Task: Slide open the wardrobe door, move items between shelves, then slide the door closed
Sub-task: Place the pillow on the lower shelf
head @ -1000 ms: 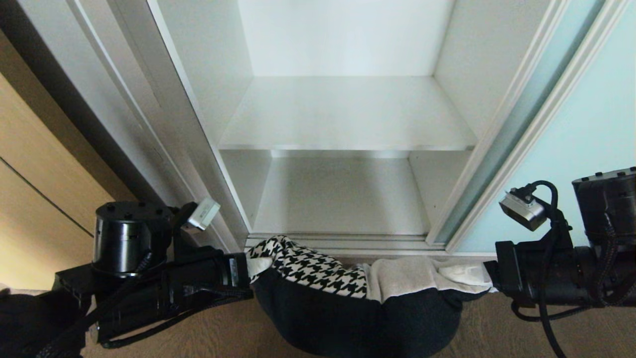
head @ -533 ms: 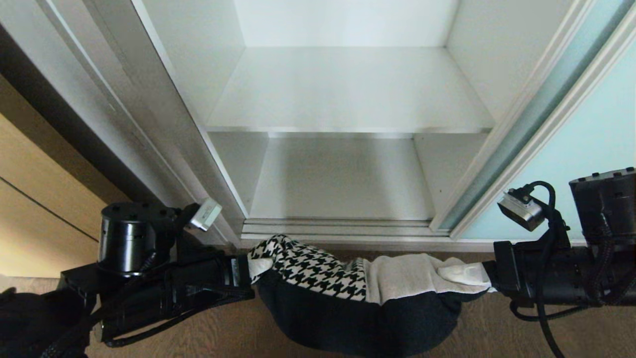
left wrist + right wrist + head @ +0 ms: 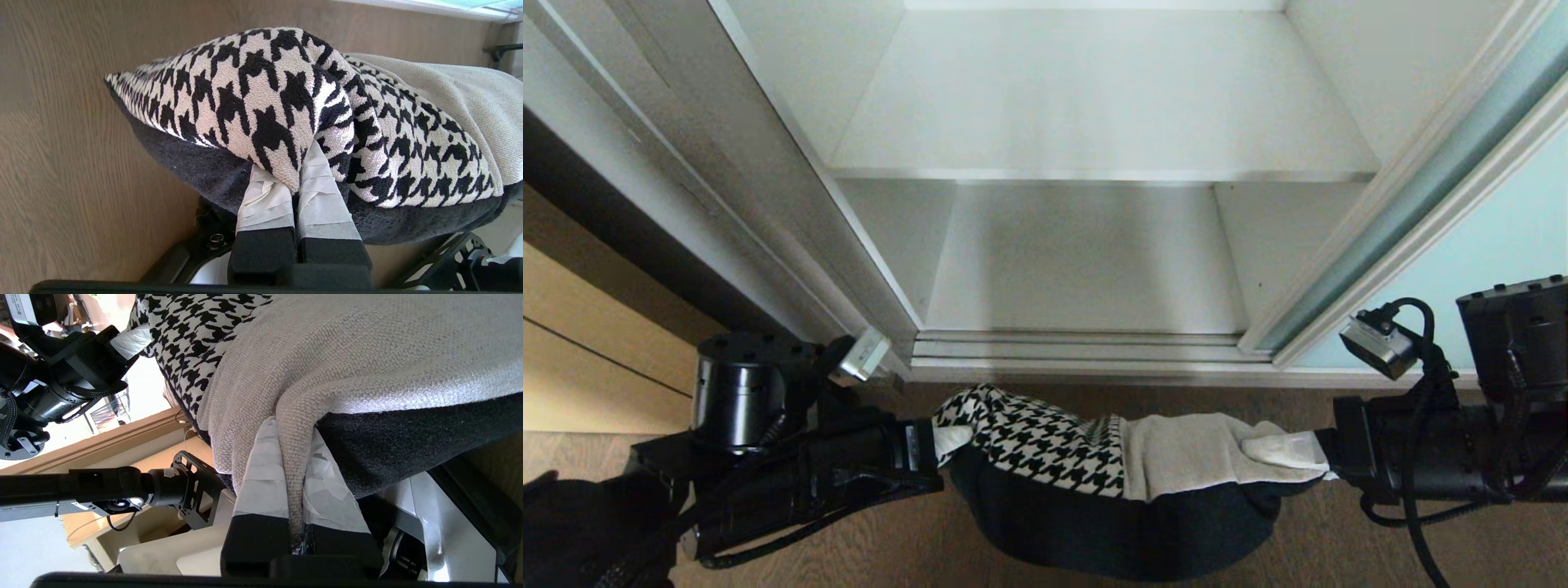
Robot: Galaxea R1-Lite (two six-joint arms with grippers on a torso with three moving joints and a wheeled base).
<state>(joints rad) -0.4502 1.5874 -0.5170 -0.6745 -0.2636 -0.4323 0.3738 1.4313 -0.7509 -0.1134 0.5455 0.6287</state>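
Left end effector (image 3: 295,185) pinches houndstooth edge; right end effector (image 3: 288,486) pinches beige edge. Folded textile stack (image 3: 1119,490) hangs between them, over floor (image 3: 890,555), before wardrobe. Step: carrying stack between shelves. Next: lower shelf (image 3: 1086,261) likely target. Sliding door (image 3: 1503,237) open at right; door track (image 3: 1086,347) lies ahead.

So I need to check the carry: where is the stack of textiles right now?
In the head view the stack of textiles hangs low centre above the wooden floor, just outside the open wardrobe, between the left gripper and right gripper.
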